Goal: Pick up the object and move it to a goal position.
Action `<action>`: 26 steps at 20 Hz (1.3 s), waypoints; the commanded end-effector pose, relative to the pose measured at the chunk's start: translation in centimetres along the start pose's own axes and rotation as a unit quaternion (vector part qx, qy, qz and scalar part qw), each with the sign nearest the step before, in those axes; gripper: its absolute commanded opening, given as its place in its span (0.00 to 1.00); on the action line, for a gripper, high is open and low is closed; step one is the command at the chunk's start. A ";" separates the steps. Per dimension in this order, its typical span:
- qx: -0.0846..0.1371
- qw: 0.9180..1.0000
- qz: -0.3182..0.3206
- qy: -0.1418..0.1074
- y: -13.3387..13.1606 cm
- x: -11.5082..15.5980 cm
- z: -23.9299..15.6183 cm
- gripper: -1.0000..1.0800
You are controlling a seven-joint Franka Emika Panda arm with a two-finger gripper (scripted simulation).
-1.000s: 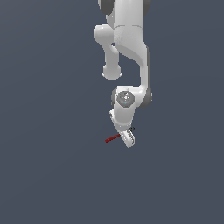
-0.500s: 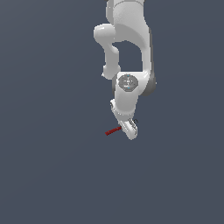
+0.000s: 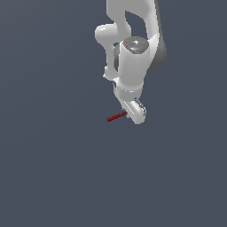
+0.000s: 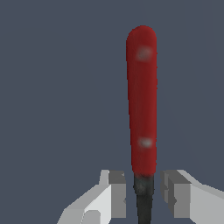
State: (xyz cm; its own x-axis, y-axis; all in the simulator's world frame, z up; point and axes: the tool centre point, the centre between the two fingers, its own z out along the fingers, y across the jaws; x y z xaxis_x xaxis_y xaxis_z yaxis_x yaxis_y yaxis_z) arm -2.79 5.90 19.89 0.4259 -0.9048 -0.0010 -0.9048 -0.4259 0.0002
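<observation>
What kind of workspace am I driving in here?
Most likely a bare simulated test scene: flat, featureless grey ground, a white arm, its gripper holding a red-handled tool, and nothing else.

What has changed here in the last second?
The arm swung its upper joints round over the tool, and the gripper rose, holding the dark end. The fingers show gaps on both sides, but the tool is already gripped. The tool moved along with the gripper.

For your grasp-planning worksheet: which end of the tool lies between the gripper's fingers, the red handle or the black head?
The black head sits between the fingers; the red handle sticks out beyond them.
</observation>
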 end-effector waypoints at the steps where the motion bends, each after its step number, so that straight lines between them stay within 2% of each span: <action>1: 0.000 1.000 0.000 0.001 0.4 -0.3 -3.1 0.00; 16: 0.000 1.000 0.000 0.001 2.2 -2.1 -19.9 0.00; 26: 0.000 1.000 -0.002 0.001 2.5 -2.9 -26.6 0.00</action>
State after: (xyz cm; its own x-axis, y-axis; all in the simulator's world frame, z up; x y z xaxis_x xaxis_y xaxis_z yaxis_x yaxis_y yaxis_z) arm -6.18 7.35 45.75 0.4291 -0.9033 0.0007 -0.9033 -0.4291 -0.0008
